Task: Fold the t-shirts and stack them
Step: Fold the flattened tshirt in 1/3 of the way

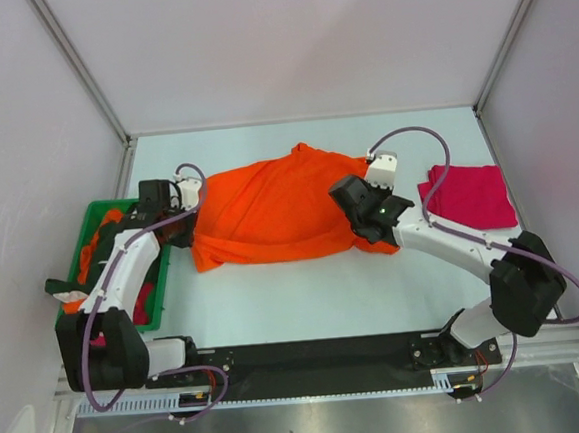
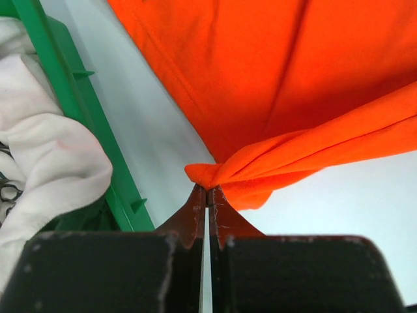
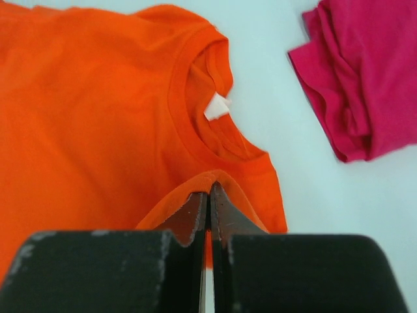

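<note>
Orange t-shirt (image 1: 279, 205): soft, wrinkled cloth, bunched at edges.

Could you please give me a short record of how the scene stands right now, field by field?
orange t-shirt: spread on the table, centre, collar at the right end
left pincer: shut on a bunched edge of the orange t-shirt, beside the green bin
right pincer: shut on a fold of the same shirt near the collar
magenta t-shirt: folded, lying apart at the right
green bin contents: white cloth, among others
</note>
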You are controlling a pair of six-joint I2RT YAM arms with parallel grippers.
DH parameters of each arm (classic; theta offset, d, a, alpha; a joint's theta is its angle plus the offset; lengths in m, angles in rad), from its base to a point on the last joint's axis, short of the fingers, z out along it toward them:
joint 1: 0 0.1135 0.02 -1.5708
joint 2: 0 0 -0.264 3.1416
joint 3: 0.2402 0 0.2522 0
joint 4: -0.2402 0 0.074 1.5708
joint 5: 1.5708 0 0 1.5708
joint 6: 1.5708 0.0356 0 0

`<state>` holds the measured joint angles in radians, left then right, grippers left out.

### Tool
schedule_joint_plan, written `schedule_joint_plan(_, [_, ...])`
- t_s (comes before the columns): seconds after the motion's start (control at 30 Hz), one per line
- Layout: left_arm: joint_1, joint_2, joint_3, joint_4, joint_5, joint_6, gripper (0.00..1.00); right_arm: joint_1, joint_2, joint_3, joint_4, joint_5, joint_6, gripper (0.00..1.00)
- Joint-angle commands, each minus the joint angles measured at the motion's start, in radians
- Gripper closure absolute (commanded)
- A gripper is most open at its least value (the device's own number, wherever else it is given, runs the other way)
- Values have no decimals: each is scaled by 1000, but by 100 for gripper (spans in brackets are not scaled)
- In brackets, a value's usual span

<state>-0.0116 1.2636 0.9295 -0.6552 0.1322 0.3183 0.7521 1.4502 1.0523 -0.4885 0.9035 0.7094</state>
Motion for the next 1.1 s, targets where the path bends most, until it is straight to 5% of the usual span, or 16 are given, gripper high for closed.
schedule_joint_plan(0.0, [9,60,29,114,-46,-48,100,-57,81,95,178,-44,-146,100])
schedule_joint_plan(1.07, [53,444,226,212,-144,-85,100,-266,552,422,266,-201,-292,100])
